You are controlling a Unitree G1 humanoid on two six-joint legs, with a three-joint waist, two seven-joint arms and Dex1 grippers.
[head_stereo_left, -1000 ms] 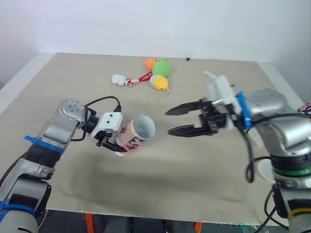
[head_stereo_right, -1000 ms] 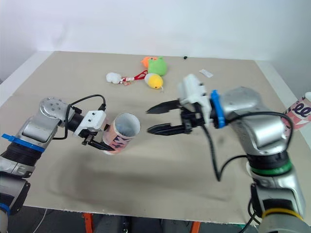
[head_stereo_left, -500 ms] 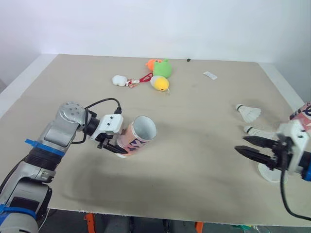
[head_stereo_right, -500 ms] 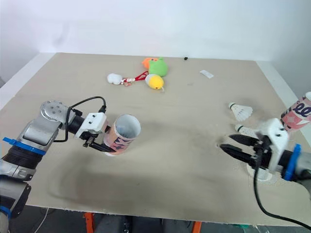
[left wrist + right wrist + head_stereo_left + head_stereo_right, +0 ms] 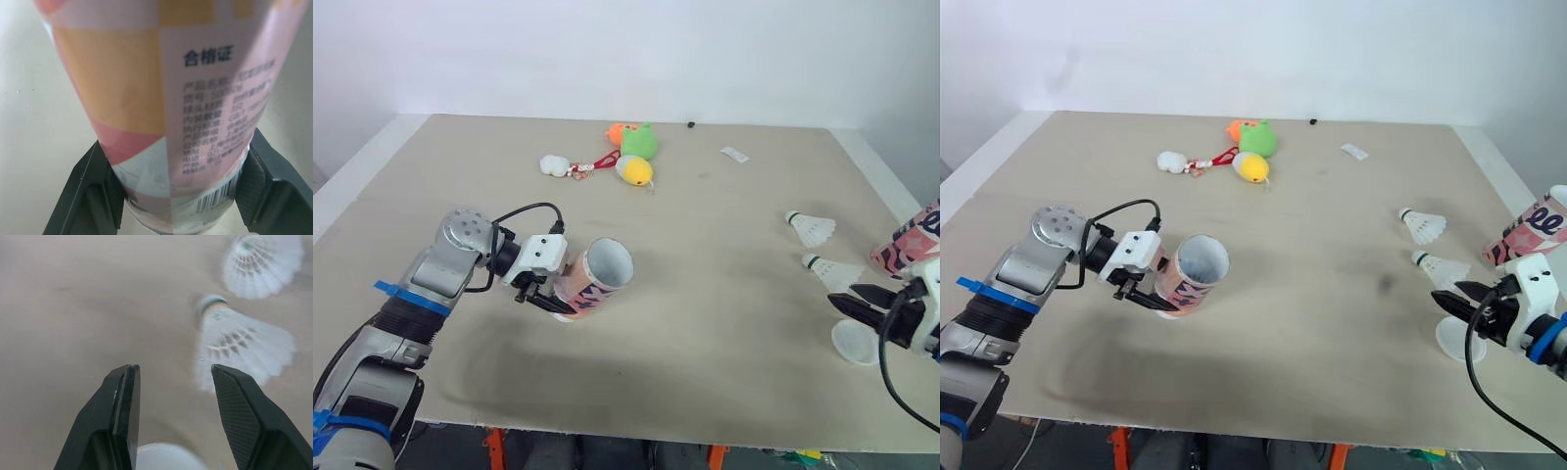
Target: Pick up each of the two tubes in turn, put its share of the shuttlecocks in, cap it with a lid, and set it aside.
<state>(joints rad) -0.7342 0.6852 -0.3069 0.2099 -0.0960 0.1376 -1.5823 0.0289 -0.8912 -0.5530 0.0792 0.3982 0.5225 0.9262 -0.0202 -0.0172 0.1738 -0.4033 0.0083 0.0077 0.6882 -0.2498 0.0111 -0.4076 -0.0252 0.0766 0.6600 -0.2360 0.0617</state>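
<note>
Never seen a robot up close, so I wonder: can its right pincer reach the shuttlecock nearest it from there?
Probably yes. The right pincer is open just short of the nearest shuttlecock, with bare table between them; the white lid lies beneath the pincer, out of the path.

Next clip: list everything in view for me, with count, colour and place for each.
held tube: 1, pink-orange, tilted in the left gripper
second tube: 1, pink, right edge of the table
shuttlecocks: 2, white, table's right side
lid: 1, whitish, near the shuttlecocks
plush toys: 3, green-orange, yellow, white, far middle
label scrap: 1, white, far right
table: 1, beige
left gripper: black fingers, shut on held tube
right gripper: black fingers, open, by the lid
</note>
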